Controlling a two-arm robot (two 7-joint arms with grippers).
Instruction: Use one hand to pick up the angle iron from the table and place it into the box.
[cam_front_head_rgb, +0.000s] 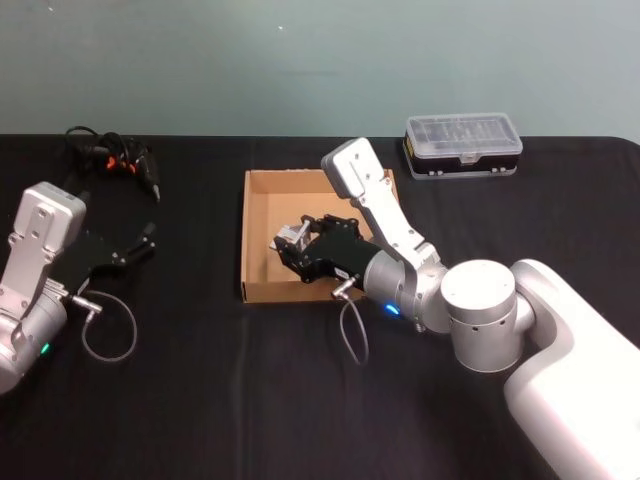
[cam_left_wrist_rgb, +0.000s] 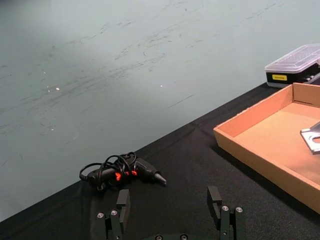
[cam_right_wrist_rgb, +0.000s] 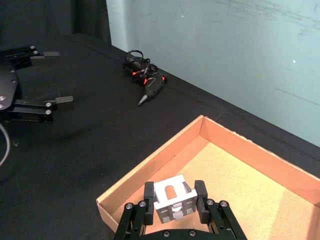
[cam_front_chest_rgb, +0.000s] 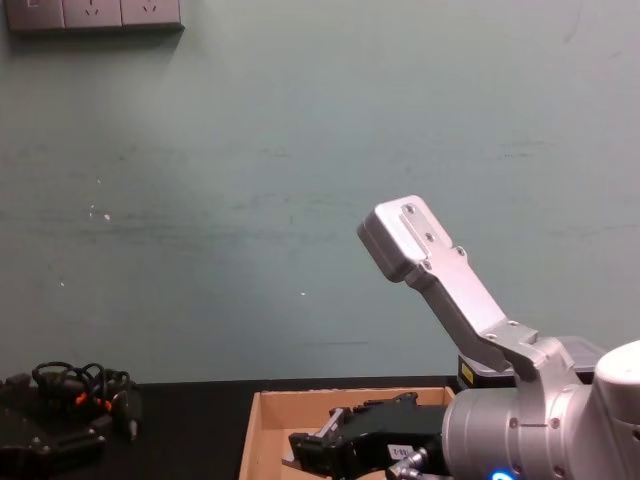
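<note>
**Pincer over box, angle iron gripped**

Right pincer (cam_front_head_rgb: 290, 245) is seen over the near part of the tan box (cam_front_head_rgb: 262, 180), its fingers (cam_right_wrist_rgb: 148, 192) closed against both sides of the silver angle iron (cam_right_wrist_rgb: 173, 197). The iron is held inside the box outline; contact with the box floor cannot be told. Left pincer (cam_front_head_rgb: 148, 240) is parked with jaws spread wide and empty, low over the black counter (cam_front_head_rgb: 190, 400), well left of the box. A corded black tool (cam_front_head_rgb: 120, 160) lies at far left, a clear-lidded case (cam_front_head_rgb: 463, 143) behind the box at right.
</note>
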